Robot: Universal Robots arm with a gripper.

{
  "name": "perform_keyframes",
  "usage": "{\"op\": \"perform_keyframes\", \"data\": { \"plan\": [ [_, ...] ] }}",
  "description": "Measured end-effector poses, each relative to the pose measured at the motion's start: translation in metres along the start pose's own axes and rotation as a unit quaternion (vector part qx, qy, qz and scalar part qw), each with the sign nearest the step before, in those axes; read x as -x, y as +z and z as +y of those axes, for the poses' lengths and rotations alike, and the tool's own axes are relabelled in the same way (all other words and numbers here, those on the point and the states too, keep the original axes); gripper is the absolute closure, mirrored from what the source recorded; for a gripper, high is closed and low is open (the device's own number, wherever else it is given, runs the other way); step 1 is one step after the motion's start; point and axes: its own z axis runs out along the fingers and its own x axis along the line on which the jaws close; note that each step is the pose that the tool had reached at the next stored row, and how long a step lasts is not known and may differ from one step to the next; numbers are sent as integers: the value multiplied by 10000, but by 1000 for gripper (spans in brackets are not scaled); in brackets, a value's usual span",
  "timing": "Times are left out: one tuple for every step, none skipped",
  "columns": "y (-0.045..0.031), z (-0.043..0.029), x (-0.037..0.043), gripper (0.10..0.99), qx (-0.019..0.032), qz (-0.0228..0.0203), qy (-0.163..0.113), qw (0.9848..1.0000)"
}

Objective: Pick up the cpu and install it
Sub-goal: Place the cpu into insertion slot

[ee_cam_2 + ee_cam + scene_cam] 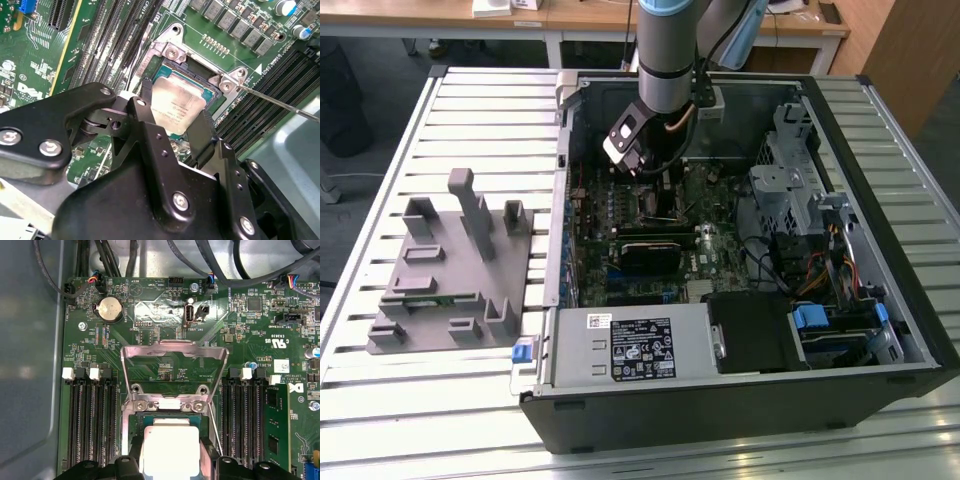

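Down at the open socket (172, 52), we find the gripper (174, 122) fingers pinching the cpu (177, 100) by two edges, at or just above its seat, load plate (175, 352) raised, install apparently unfinished.

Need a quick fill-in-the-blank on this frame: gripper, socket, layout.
1. The gripper is shut on the ___.
2. The socket's metal load plate is flipped ___.
3. The grey fixture tray lies to the exterior view's ___ of the computer case.
Missing words: cpu; open; left.
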Motion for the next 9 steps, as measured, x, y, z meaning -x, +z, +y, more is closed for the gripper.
{"op": "perform_keyframes", "data": {
  "plan": [
    [1, 0, 0, 557, 0, 0, 0, 10000],
    [2, 0, 0, 557, 0, 0, 0, 10000],
    [3, 0, 0, 557, 0, 0, 0, 10000],
    [4, -1, 0, 557, 0, 0, 0, 10000],
    [5, 0, 0, 557, 0, 0, 0, 10000],
    [7, 0, 0, 557, 0, 0, 0, 10000],
    [7, -1, 0, 557, 0, 0, 0, 10000],
    [8, -1, 0, 557, 0, 0, 0, 10000],
    [9, -1, 1, 557, 0, 0, 0, 10000]
  ]
}}
